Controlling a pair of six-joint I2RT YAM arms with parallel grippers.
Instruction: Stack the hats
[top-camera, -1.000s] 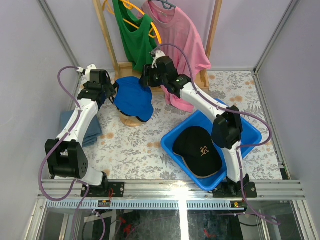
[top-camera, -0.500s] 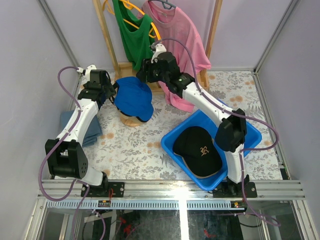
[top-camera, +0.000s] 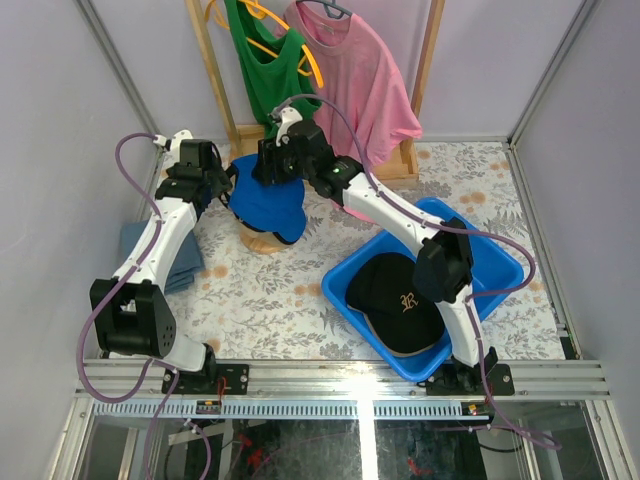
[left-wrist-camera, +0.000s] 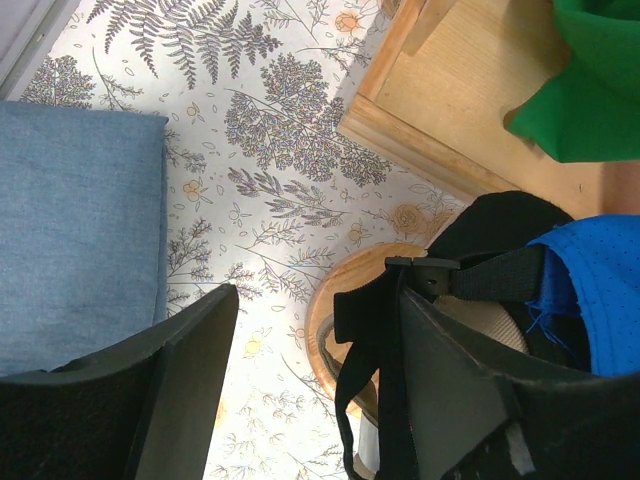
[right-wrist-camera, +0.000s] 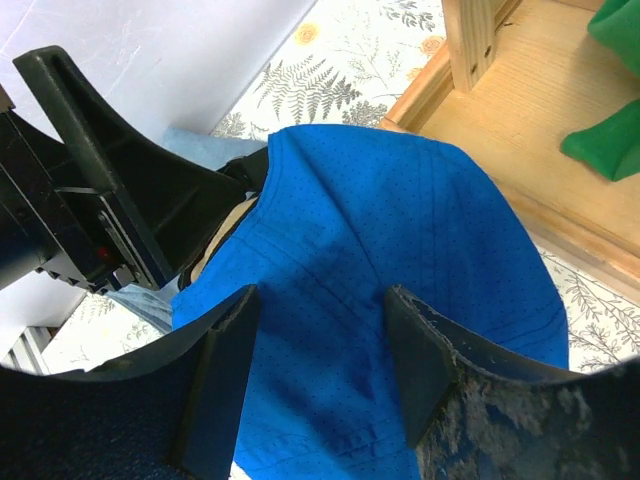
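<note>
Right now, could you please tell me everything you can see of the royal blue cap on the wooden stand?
The royal blue cap looks like soft fabric dotted with tiny holes, with stitched seams between its panels. It sits crown up, topmost on the round wooden stand, over a black cap whose buckled back strap shows below its edge. The right gripper hangs open just over its crown; whether it touches cannot be told. The left gripper stands open at its back edge.

readable: one mark only; a gold embroidered letter R (top-camera: 408, 300) | on: front of the black cap (top-camera: 385, 285) | cap lies in: blue bin (top-camera: 500, 262)
</note>
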